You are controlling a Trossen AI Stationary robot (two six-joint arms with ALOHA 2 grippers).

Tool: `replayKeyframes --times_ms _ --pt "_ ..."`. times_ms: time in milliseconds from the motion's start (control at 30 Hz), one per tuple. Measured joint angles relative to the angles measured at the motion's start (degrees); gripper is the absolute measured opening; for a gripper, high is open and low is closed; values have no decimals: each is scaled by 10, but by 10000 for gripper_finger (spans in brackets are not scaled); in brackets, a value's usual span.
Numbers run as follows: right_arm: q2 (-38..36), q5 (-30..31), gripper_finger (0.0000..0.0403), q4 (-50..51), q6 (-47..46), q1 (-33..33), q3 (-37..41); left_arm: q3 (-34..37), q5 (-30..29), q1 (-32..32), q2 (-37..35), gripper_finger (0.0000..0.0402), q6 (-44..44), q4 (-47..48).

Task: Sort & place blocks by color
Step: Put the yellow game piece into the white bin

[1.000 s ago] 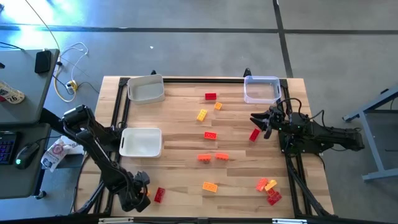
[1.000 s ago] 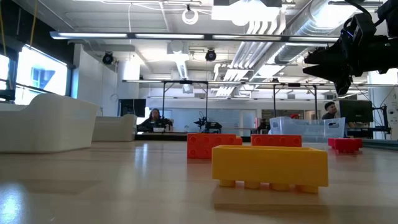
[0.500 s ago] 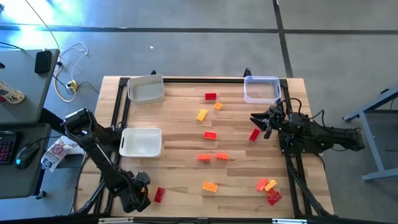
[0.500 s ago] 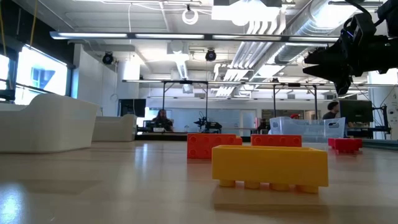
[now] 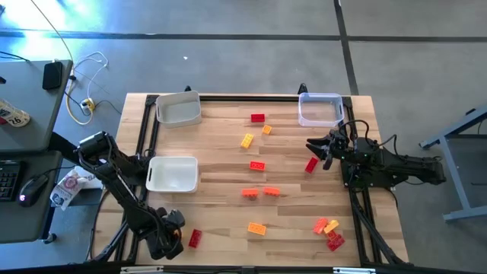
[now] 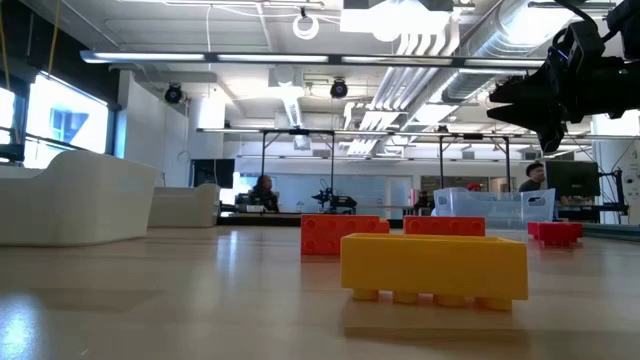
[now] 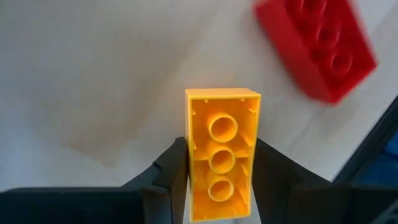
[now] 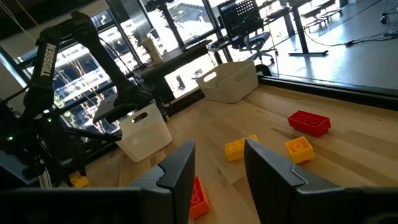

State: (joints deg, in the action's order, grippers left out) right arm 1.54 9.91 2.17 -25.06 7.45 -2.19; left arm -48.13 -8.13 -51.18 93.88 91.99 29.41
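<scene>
Red, orange and yellow-orange blocks lie scattered flat on the wooden table (image 5: 228, 156). My left gripper (image 5: 173, 225) (image 7: 222, 155) is at the near left corner, shut on a yellow-orange block (image 7: 222, 149), and a red block (image 5: 195, 238) (image 7: 317, 46) lies on the table just beside it. My right gripper (image 5: 310, 144) (image 8: 217, 152) (image 6: 495, 100) hovers open above the table's right side. A red block (image 5: 311, 164) (image 8: 198, 196) lies on the table just below and ahead of its fingers. My left gripper pinches the yellow-orange block between its two fingers, one on each long side wall (image 7: 189, 168). The fingers point down at the table from above and lie along the block. Its hollow underside faces the wrist camera and its far end (image 7: 222, 93) sticks out past the fingertips.
Two white trays (image 5: 179, 108) (image 5: 173, 173) stand on the left and a clear tray (image 5: 319, 109) at the far right corner. A cluster of blocks (image 5: 327, 230) lies near the right near corner. A yellow-orange block (image 5: 256, 227) (image 6: 433, 265) sits mid-near. People are in the room beyond.
</scene>
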Motion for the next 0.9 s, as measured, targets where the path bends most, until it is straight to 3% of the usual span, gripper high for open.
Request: replayKeyframes --times_ms 667,900 --pt "0 0 124 0 0 0 0 -1 -197 109 -204 112 -140 246" --pt "0 0 124 0 0 0 0 -2 -228 163 -275 115 -147 371"
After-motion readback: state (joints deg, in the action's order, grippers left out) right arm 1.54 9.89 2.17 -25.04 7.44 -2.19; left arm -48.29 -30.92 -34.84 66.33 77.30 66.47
